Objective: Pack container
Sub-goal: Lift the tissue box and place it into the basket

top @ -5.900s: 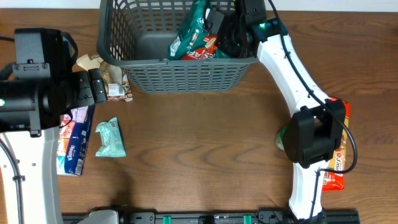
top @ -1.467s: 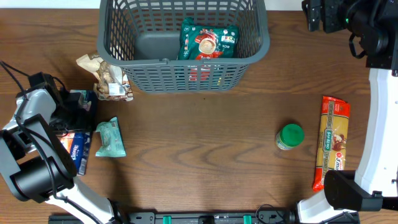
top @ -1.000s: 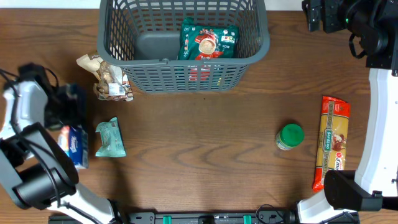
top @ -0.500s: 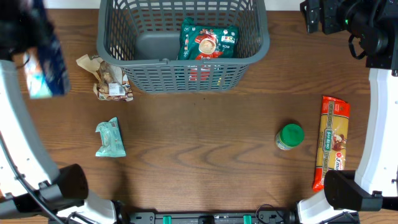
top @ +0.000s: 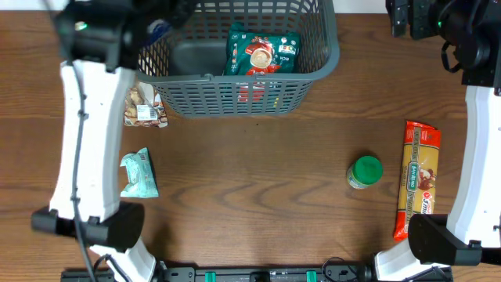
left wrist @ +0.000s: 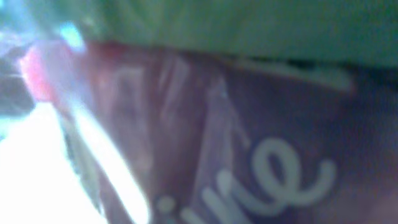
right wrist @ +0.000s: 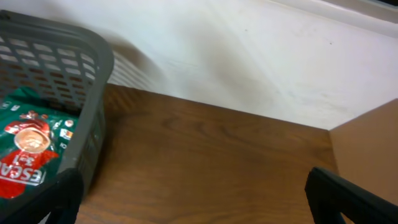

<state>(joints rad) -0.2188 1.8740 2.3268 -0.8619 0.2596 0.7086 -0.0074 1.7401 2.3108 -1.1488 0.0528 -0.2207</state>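
Note:
The container point(top: 235, 98) is a dark grey slotted basket at the back of the table, its corner also in the right wrist view point(right wrist: 93, 62). A green and red packet point(top: 262, 51) lies inside it point(right wrist: 31, 149). My left gripper point(top: 160, 19) hangs over the basket's left rear corner, shut on a blue packet point(top: 156, 31). That packet fills the left wrist view as a blur with white lettering point(left wrist: 249, 155), hiding the fingers. My right gripper point(right wrist: 199, 205) is open and empty above bare table to the right of the basket point(top: 407, 16).
A crumpled brown snack packet point(top: 141, 106) lies by the basket's front left corner, and a teal packet point(top: 139, 174) sits nearer the front. A green-lidded jar point(top: 365, 171) and a long pasta packet point(top: 417, 176) are at the right. A cardboard box point(right wrist: 373, 143) stands at the far right.
My left arm has lifted the blue packet from the table's left edge and swung it up and right to the basket's left rear corner. The right arm has stayed put.

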